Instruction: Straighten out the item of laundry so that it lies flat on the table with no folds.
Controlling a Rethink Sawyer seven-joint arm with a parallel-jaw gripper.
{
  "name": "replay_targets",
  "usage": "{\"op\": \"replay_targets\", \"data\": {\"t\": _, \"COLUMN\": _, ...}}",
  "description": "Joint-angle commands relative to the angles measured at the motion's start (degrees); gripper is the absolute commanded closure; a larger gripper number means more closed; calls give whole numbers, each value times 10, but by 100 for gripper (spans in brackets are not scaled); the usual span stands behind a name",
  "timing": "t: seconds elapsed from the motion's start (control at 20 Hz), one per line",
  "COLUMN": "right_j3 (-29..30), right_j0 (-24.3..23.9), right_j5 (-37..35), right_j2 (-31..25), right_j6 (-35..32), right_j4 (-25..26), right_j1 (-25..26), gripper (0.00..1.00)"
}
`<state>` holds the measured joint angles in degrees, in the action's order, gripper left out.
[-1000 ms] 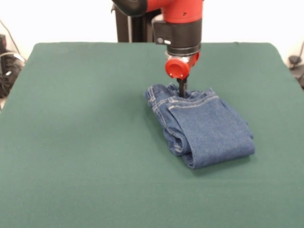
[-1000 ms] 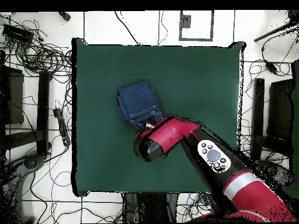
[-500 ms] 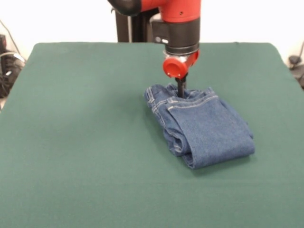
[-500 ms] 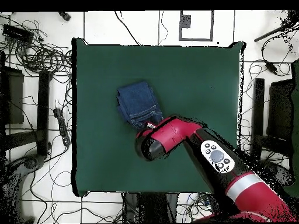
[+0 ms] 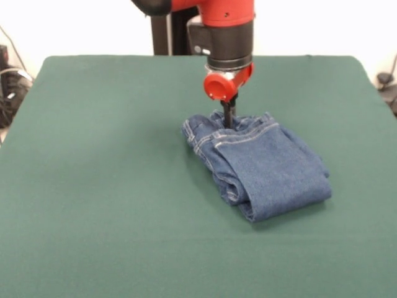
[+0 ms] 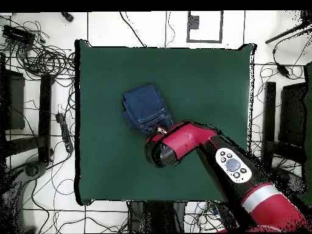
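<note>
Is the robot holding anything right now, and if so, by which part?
The pincer is down in the far, stitched edge of the folded blue denim jeans, which has shifted with it. It seems gripped there, but the tips are hidden, so it cannot be confirmed.

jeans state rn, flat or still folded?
Folded. The jeans lie doubled in a compact bundle on the table, layers stacked with a rolled fold at the near edge. The gripper meets their far edge.

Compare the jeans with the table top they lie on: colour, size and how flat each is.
Colour: the jeans are medium-blue denim with pale stitching; the table is plain dark green.
Size: the jeans cover only a small patch near the middle; the table is far larger.
Flatness: the jeans are folded into a thick bundle with rolled edges; the table top lies smooth and level.
Shared: both are cloth-like surfaces. The gripper meets the jeans at their far edge.
</note>
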<state>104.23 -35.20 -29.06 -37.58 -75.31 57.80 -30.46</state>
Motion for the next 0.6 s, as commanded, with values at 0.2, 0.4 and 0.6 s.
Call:
{"op": "replay_targets", "data": {"t": 0.2, "right_j3": -4, "right_j0": 2, "right_j5": -56, "right_j2": 22, "right_j6": 73, "right_j4": 14, "right_j1": -15, "gripper": 100}}
{"op": "replay_targets", "data": {"t": 0.4, "right_j3": -6, "right_j0": 2, "right_j5": -55, "right_j2": 24, "right_j6": 78, "right_j4": 20, "right_j1": -14, "gripper": 100}}
{"op": "replay_targets", "data": {"t": 0.6, "right_j3": -2, "right_j0": -3, "right_j5": -59, "right_j2": 21, "right_j6": 87, "right_j4": 16, "right_j1": -20, "gripper": 100}}
